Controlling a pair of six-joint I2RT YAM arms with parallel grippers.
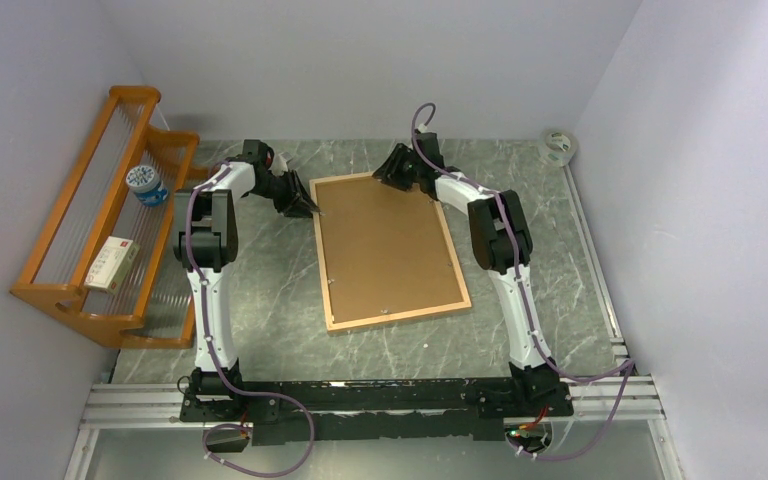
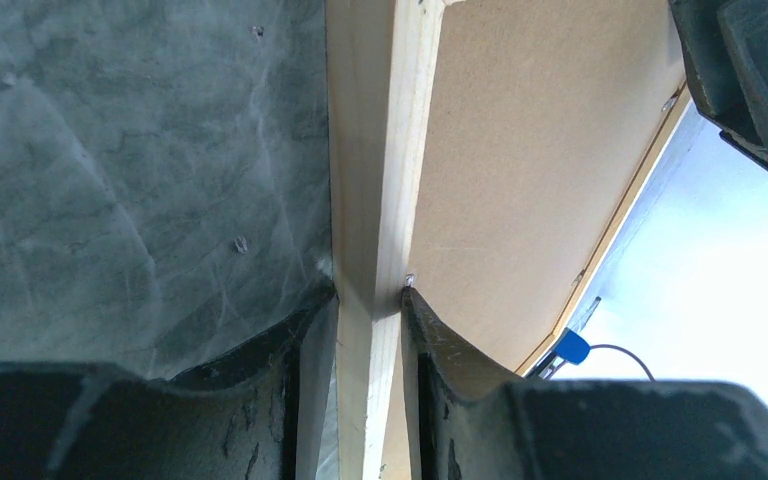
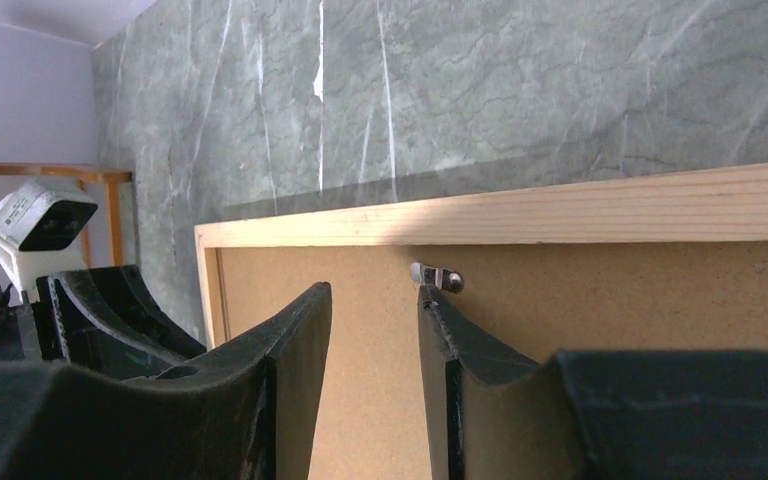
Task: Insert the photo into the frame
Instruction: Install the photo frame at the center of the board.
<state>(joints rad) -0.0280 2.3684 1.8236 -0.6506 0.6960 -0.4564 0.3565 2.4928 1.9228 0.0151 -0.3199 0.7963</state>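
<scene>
The frame (image 1: 400,314) lies face down in the middle of the table (image 1: 270,290), its brown backing board (image 1: 385,245) seated inside the light-wood rails. The photo shows in none of the views, so you cannot tell whether it already sits under that board.

Your left gripper (image 2: 370,295) straddles the frame's left rail near the far corner, one finger on the table side and one on the board side, both tips pressed against the wood: a narrow pinch on the rail. Your right gripper (image 3: 375,290) hovers over the far edge with its jaws partly apart and nothing between them; its right fingertip sits just beside a small metal tab (image 3: 438,276) under the far rail.

This reads as tab work: the left steadies, the right turns the retainer.

- Hold the left pinch firm and low so the frame cannot skate across the smooth table when the right pushes.
- Meet the tab with the fingertip's edge and sweep sideways along the rail, not down; pressing on the board will flex it.
- Move slowly. The tab is small and the finger is broad, so it can easily slip off and scrape the board.
- Watch the far corner for lift; if it rises, ease off the left wrist.
</scene>
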